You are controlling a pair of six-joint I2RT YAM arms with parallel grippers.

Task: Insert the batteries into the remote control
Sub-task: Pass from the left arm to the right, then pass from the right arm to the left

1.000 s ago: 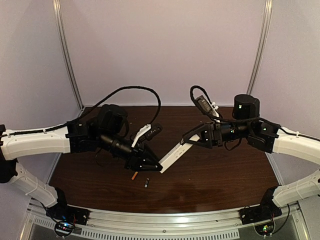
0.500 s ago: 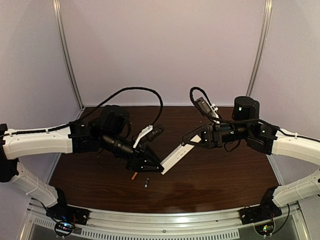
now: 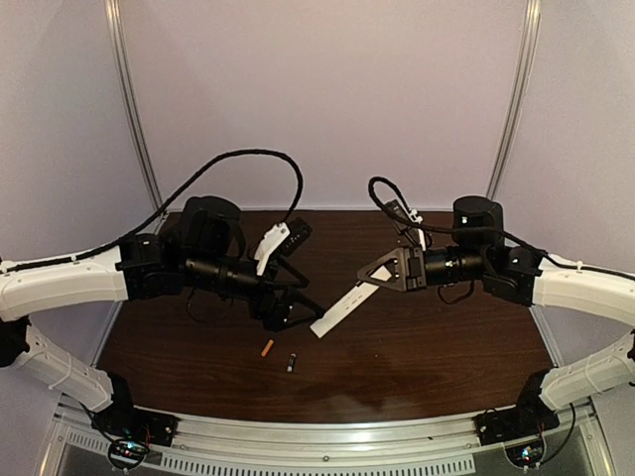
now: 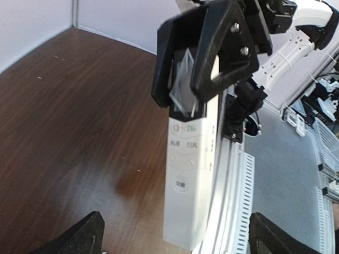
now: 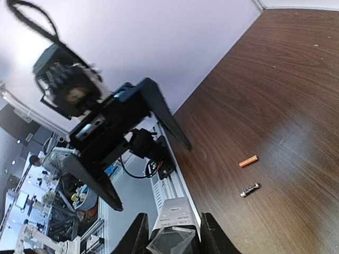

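The remote control (image 3: pixel 338 310), a slim white bar, hangs tilted above the table, button face showing in the left wrist view (image 4: pixel 188 174). My right gripper (image 3: pixel 375 277) is shut on its upper end (image 5: pixel 175 238). My left gripper (image 3: pixel 297 308) stands wide open at the remote's lower end, and its fingers (image 4: pixel 87 235) are on either side of the bar. Both batteries lie on the table below: the orange one (image 3: pixel 267 348) (image 5: pixel 248 161) and the black one with a pale tip (image 3: pixel 292 363) (image 5: pixel 249 189).
The dark wooden table (image 3: pixel 437 357) ends at an aluminium rail (image 3: pixel 317 436) along the near edge. Pale walls and metal posts (image 3: pixel 134 109) close in the back and sides. Black cables (image 3: pixel 248 159) loop above both wrists.
My left gripper has opened, let go of the remote's lower end and moved slightly. The right gripper closed on the upper end and now carries the remote alone.
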